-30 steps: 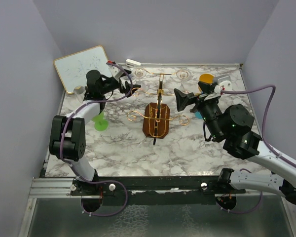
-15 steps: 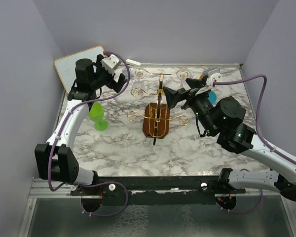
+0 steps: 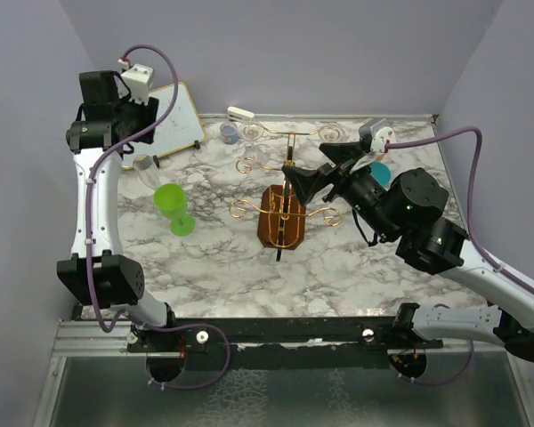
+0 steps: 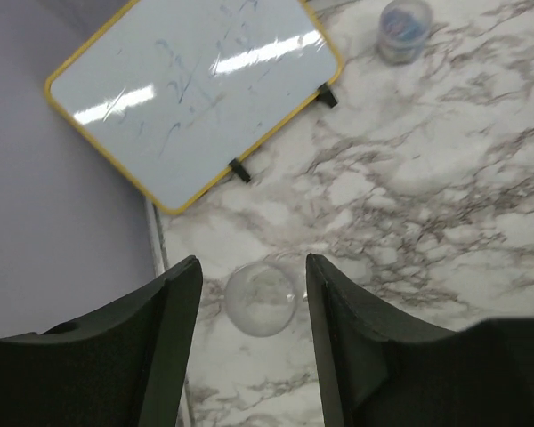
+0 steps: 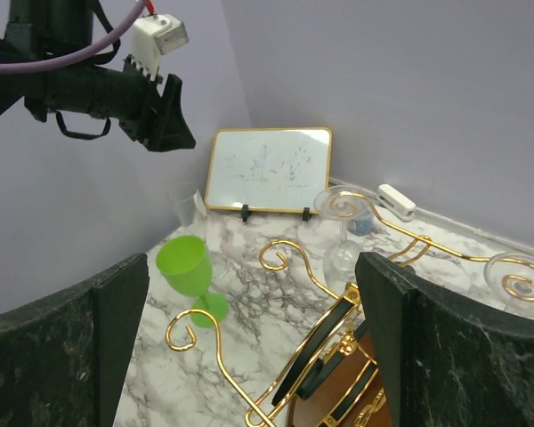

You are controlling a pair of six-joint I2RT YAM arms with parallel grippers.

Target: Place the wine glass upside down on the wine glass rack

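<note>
A green wine glass (image 3: 172, 206) (image 5: 191, 265) stands upright on the marble table, left of the wine glass rack (image 3: 283, 224) (image 5: 349, 295). The rack is gold wire with scroll arms on a brown base. Clear wine glasses (image 3: 253, 133) (image 5: 342, 256) hang upside down on its far arms. My left gripper (image 3: 125, 117) (image 4: 249, 264) (image 5: 176, 133) is raised high over the far left corner, open and holding nothing. A clear glass (image 3: 144, 165) (image 4: 261, 299) stands far below it. My right gripper (image 3: 319, 169) (image 5: 252, 267) is open and empty, hovering over the rack's right side.
A yellow-framed whiteboard (image 3: 165, 120) (image 4: 196, 89) leans at the back left. A small blue cup (image 3: 229, 132) (image 4: 405, 20) and a white stapler-like object (image 3: 240, 113) (image 5: 396, 201) sit at the back edge. Another blue cup (image 3: 378, 173) lies behind my right arm. Purple walls enclose the table.
My left arm has swung up and back from beside the rack to the far left corner, and its jaws have narrowed. My right gripper has shifted left over the rack.
</note>
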